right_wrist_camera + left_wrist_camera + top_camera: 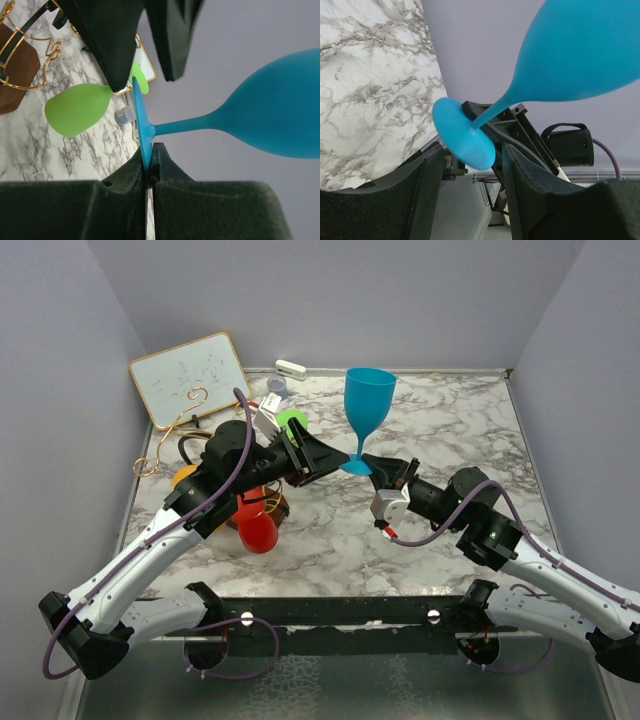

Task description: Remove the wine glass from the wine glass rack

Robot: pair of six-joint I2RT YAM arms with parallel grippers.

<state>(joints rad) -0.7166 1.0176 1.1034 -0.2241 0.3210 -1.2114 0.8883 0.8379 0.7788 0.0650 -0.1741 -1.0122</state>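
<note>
A blue wine glass stands upright in the air over the middle of the table. My right gripper is shut on the rim of its foot, which shows edge-on between the pads in the right wrist view. My left gripper is open, its jaws either side of the same foot without pinching it. The gold wire rack with its brown base stands at the left, partly hidden by my left arm. A green glass, a red glass and an orange one are at the rack.
A white whiteboard leans at the back left. A small white block and a small cap lie near the back wall. Grey walls close in three sides of the marble table.
</note>
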